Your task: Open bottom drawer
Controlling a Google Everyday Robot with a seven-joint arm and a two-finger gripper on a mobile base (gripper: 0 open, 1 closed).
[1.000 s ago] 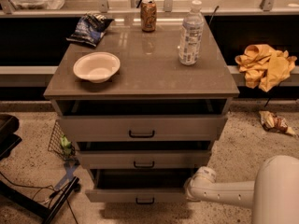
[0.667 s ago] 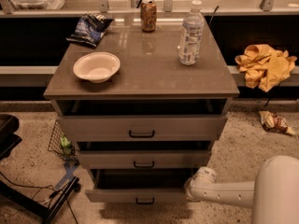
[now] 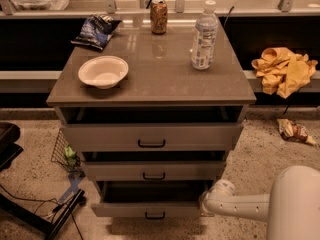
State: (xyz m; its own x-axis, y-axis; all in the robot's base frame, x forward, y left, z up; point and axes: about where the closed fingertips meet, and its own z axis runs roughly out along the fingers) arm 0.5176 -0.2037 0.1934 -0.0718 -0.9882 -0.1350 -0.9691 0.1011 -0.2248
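Observation:
The bottom drawer (image 3: 125, 210) is the lowest of three grey-beige fronts on the cabinet, with a small black bar handle (image 3: 155, 215). It stands pulled out a little, and a dark gap shows above its front. My gripper (image 3: 204, 204) is at the end of the white arm (image 3: 240, 204) coming in from the lower right. It sits against the right end of the bottom drawer, mostly hidden behind the wrist.
The middle drawer (image 3: 120, 171) and top drawer (image 3: 100, 136) also stand partly out. On the cabinet top (image 3: 150, 79) are a white bowl (image 3: 103, 71), water bottle (image 3: 204, 36), can (image 3: 159, 16) and chip bag (image 3: 96, 30). A wire basket (image 3: 65, 151) and black stand (image 3: 30, 214) are on the floor at left; a yellow cloth (image 3: 285, 69) and wrapper (image 3: 295, 131) lie at right.

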